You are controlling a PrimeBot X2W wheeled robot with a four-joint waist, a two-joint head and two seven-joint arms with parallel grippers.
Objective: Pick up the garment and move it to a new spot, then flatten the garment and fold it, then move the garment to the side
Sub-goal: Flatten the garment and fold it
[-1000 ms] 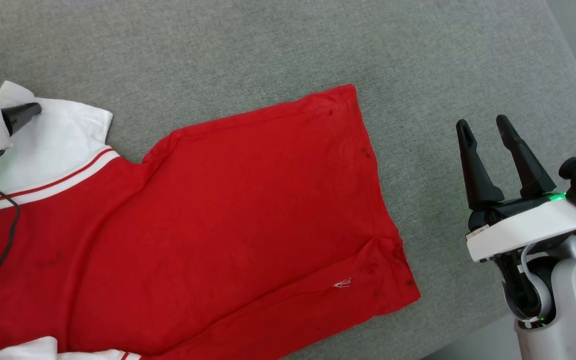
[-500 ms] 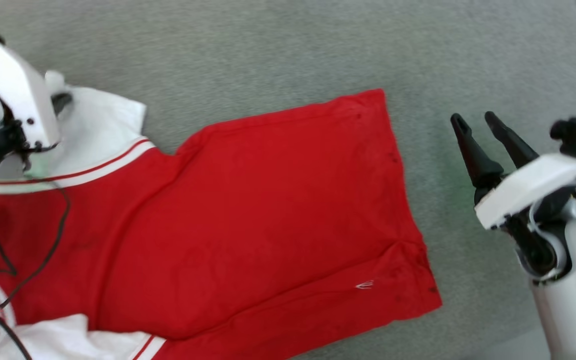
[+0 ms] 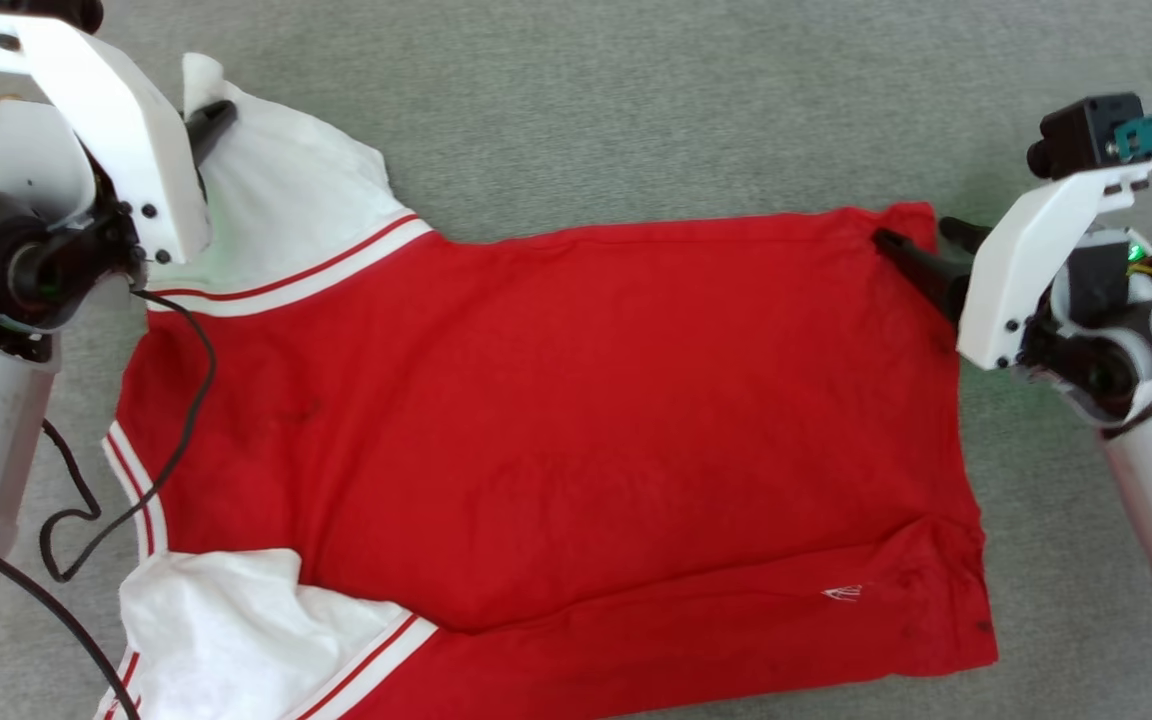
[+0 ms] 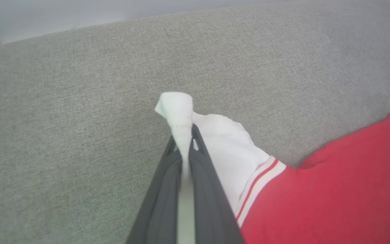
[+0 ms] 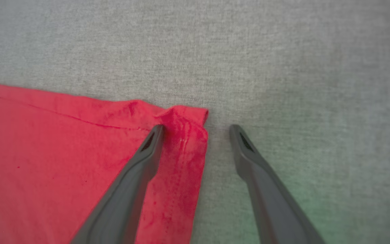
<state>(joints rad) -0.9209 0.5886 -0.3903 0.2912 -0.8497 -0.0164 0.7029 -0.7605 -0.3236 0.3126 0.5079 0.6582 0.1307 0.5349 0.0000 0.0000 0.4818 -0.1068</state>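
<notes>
Head view: we see the garment [image 3: 556, 400] spread flat on the grey fabric surface [image 3: 636, 100]; our left gripper [image 4: 183, 135] is clenched on its white sleeve tip, our right gripper [image 5: 196, 127] gapes wide, straddling the red hem corner.

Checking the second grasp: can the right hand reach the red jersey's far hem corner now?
Probably yes: the open right hand straddles that corner of the red soft-fabric jersey, one finger over cloth, the other over the grey woven surface; nothing between.

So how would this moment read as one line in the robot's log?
left gripper: shut on garment sleeve | right gripper: open, straddling red hem corner | garment: spread on grey surface
</notes>
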